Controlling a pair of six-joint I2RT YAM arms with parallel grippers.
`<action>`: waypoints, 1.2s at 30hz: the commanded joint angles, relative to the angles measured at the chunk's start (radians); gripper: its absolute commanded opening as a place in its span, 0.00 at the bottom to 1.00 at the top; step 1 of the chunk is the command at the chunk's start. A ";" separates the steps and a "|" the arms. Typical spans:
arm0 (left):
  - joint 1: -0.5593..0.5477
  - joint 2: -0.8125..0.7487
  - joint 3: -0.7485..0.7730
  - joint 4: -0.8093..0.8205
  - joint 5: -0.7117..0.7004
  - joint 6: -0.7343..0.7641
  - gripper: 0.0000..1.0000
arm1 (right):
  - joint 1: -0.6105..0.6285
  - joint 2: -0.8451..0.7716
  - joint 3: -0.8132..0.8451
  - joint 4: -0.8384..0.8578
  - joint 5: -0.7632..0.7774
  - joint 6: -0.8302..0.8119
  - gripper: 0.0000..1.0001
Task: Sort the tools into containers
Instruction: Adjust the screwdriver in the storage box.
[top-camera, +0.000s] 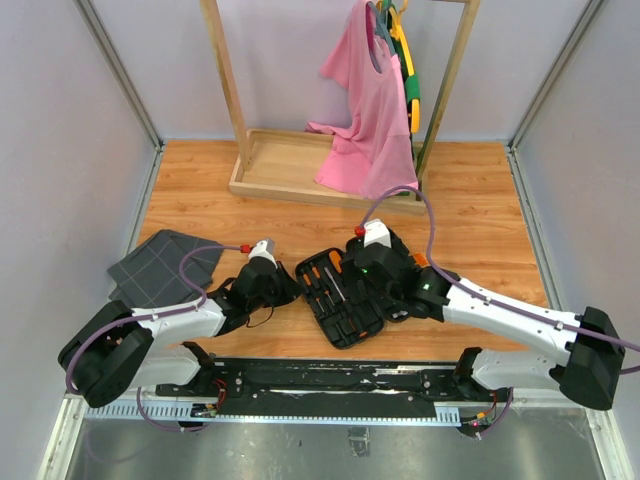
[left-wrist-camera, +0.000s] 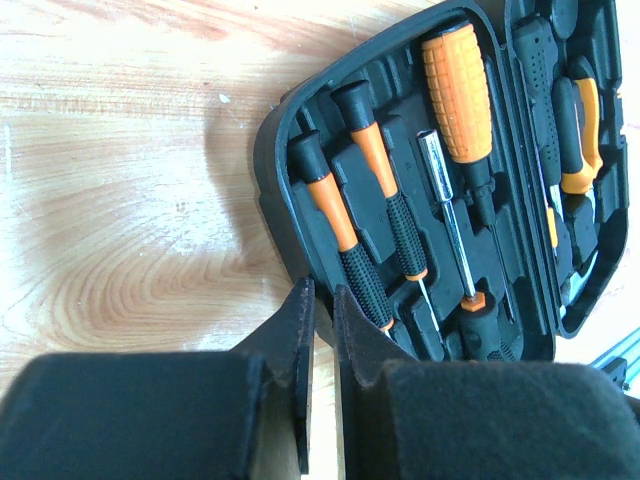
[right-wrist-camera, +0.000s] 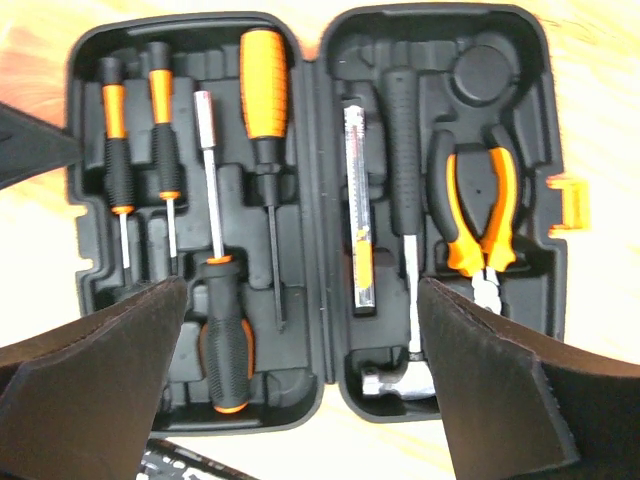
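The black tool case (top-camera: 345, 335) lies open on the wooden table, and its moulded slots hold the tools. In the right wrist view the left half (right-wrist-camera: 320, 150) holds several screwdrivers (right-wrist-camera: 265, 90). The right half holds a slim silver bar (right-wrist-camera: 360, 220), the claw hammer (right-wrist-camera: 405, 150) and the pliers (right-wrist-camera: 480, 210), with the orange latch (right-wrist-camera: 572, 205) on the rim. My right gripper (right-wrist-camera: 300, 285) hovers open over the case's middle, holding nothing. My left gripper (left-wrist-camera: 322, 295) is shut at the case's left rim (left-wrist-camera: 270, 190). It pinches the rim.
A dark grey grid-patterned fabric (top-camera: 165, 265) lies at the left of the table. A wooden rack with a tray base (top-camera: 290, 165) and a hanging pink shirt (top-camera: 365, 110) stands at the back. A black rail (top-camera: 330, 378) runs along the near edge.
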 joint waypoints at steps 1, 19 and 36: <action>-0.024 0.008 -0.001 -0.090 0.027 0.027 0.00 | -0.056 -0.072 -0.090 0.123 0.052 -0.007 0.98; -0.023 0.048 0.017 -0.076 0.035 0.034 0.01 | -0.136 0.183 0.063 0.040 -0.365 -0.063 0.23; -0.022 0.052 0.010 -0.070 0.034 0.032 0.01 | -0.106 0.343 0.104 -0.087 -0.448 -0.038 0.17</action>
